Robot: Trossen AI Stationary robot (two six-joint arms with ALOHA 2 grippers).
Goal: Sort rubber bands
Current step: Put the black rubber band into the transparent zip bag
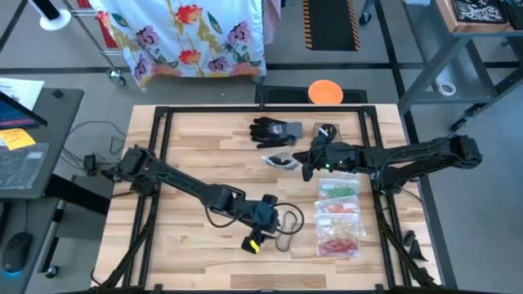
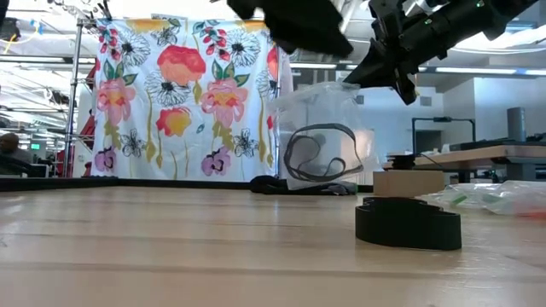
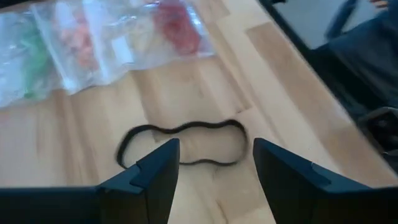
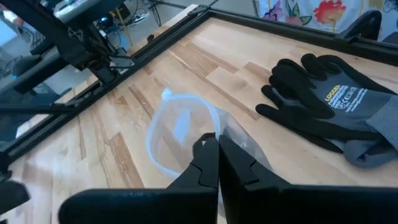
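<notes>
A black rubber band (image 3: 183,146) lies flat on the wooden table, also seen in the high view (image 1: 288,220). My left gripper (image 3: 214,152) hovers well above it, part open, touching nothing. Farther back, my right gripper (image 4: 214,149) is shut on a clear plastic bag (image 2: 320,141) that has black rubber bands (image 2: 314,158) inside. Near the table's right side lie flat clear bags (image 1: 339,216) holding green, orange, yellow and red bands. My right gripper pinches the clear bag's upper rim (image 4: 205,132) between its two fingers, coming from the table's right and slanting down. The bag hangs open below the fingers, and its lower end (image 2: 320,183) hangs just clear of the table.
A black and grey glove (image 1: 274,131) lies at the far middle, just beyond the held bag. The small black and yellow piece near the front is part of my left gripper. Black frame rails (image 1: 159,163) run along the table's sides.
</notes>
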